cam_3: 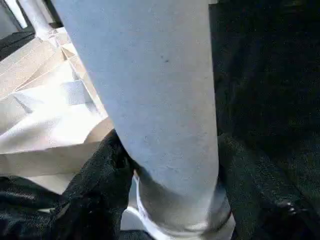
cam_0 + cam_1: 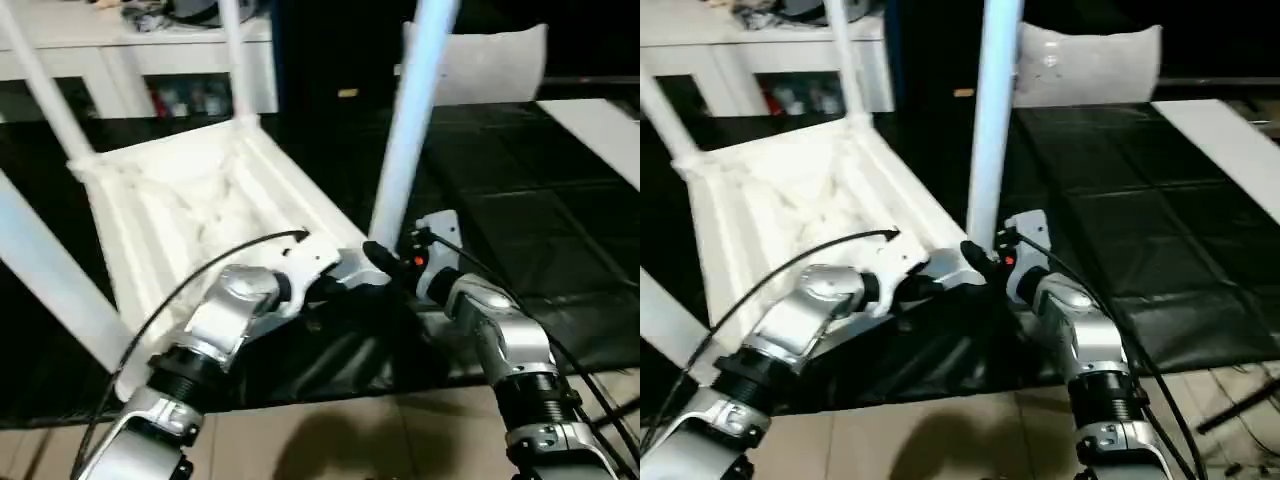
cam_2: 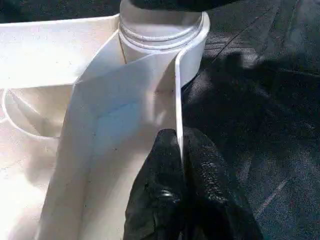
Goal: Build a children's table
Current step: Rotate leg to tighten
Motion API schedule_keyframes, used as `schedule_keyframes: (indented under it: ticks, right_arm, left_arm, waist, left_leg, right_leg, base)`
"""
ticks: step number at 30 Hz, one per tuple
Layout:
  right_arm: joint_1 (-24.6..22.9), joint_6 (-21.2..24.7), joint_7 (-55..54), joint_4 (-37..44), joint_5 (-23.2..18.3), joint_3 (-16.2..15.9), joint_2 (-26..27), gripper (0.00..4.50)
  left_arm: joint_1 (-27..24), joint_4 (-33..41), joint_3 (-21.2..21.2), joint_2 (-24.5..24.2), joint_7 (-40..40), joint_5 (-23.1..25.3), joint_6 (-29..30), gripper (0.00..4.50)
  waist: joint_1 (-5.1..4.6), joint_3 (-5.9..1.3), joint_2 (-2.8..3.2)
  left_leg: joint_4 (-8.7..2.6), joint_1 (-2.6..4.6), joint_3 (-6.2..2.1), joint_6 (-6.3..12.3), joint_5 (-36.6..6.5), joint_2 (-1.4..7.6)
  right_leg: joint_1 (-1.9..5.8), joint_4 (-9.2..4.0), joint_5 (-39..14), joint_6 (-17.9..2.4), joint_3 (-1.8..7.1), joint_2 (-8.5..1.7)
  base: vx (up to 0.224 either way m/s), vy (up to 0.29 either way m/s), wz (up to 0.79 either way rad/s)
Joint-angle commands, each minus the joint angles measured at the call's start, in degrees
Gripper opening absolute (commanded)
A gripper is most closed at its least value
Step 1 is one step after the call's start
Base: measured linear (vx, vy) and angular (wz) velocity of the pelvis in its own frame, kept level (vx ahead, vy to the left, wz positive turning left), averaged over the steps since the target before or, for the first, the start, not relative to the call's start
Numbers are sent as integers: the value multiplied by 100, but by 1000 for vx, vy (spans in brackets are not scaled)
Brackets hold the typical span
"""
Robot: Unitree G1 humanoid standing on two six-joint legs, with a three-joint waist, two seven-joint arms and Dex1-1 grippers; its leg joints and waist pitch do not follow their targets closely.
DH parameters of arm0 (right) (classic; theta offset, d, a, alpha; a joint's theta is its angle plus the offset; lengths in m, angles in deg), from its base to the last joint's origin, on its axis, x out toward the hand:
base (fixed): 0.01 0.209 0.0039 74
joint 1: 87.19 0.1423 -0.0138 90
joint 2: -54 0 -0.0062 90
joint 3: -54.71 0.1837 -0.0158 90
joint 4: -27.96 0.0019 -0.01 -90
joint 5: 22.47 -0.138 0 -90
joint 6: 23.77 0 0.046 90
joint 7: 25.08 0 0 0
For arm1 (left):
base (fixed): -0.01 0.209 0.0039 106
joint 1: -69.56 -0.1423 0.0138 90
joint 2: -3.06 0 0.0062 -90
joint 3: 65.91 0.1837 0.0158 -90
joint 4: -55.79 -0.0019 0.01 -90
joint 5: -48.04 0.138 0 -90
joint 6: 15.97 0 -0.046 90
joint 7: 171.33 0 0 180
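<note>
Table top: the white table top [image 2: 190, 215] lies upside down on a black mat [image 2: 530, 230], ribbed underside facing up, its near corner right at both pincers.
Left pincer: the left pincer [image 3: 181, 165] is pinched shut on the thin upright rim wall [image 3: 177, 95] of the table top, one black finger on each face of the wall, just short of the near corner socket [image 3: 160, 37].
Right pincer: the right pincer [image 1: 170, 165] stands around the base of the near leg [image 2: 405, 130], a black finger [image 1: 92, 180] on either side; the pictures do not settle whether the fingers press the tube or merely flank it.
Near leg: a white tapered tube rising steeply from the corner socket directly ahead of the right pincer, leaning slightly; its lower end sits in the socket.
Other legs: beyond the left pincer, two more legs rise from the far corners, far left leg [image 2: 45, 85] and far right leg [image 2: 232, 55]; a fourth leg [image 2: 50, 280] slants out to the left pincer's outer side.
Forearms: the silver left forearm [image 2: 215, 325] and right forearm [image 2: 500, 345] meet near the corner, the two pincers close beside each other.
Background: a white cabinet [image 2: 130, 55] stands past the table top, well away from both pincers.
</note>
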Motion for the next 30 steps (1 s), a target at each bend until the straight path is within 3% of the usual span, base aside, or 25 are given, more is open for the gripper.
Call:
schedule_keyframes:
  ticks: [1,6,10,13,14,17,20,30]
  right_arm:
    - [-141,9,325,199,-132,-101,-90,313]
    - [-323,93,1220,530,-405,-58,-715,354]
    - [-458,49,2292,748,-476,-254,-1404,393]
    - [-491,18,2649,746,-400,-415,-1705,412]
    - [-513,-3,2827,781,-412,-478,-1806,412]
    - [-574,-91,3397,907,-465,-653,-2068,412]
    - [-571,-203,3900,909,-488,-833,-2258,412]
    - [-302,-344,4848,633,-582,-1207,-2320,329]
  left_arm:
    - [-5,172,190,30,179,-109,-178,0]
    - [-120,244,270,-292,583,-102,-459,0]
    - [-213,162,407,-702,1000,-10,-916,0]
    - [-247,154,504,-902,1218,16,-1145,0]
    - [-261,160,533,-966,1326,6,-1203,0]
    - [-320,203,654,-1196,1838,-79,-1611,0]
    - [-323,251,823,-1451,2301,-95,-1880,0]
    - [-192,405,1224,-1810,3499,-256,-2539,0]
  waist:
    - [61,-394,-2]
    - [176,-389,-10]
    - [224,-363,-15]
    - [226,-332,-27]
    - [221,-333,-62]
    - [249,-342,-38]
    - [269,-358,-22]
    - [473,-369,-29]
  left_leg:
    - [-363,-78,-234,496,334,496]
    - [-356,-70,-199,601,292,463]
    - [-370,-68,-197,601,95,463]
    - [-383,-53,-172,511,-131,411]
    - [-383,-57,-167,473,-190,396]
    - [-384,-64,-191,510,-190,405]
    - [-379,-59,-202,535,-96,456]
    - [-378,-34,-186,508,45,512]
  right_leg:
    - [396,-326,-776,-155,598,-678]
    - [400,-317,-800,-169,607,-673]
    - [402,-368,-1113,10,593,-649]
    - [393,-461,-1612,212,559,-619]
    - [399,-487,-1767,289,545,-606]
    - [389,-476,-1740,387,535,-593]
    - [371,-424,-1471,264,553,-608]
    - [356,-343,-1283,-33,602,-656]
  base:
    - [0,0,0]
    - [0,0,0]
    - [0,0,0]
    - [0,0,0]
    - [0,0,0]
    - [0,0,0]
    - [0,0,0]
    - [0,0,0]
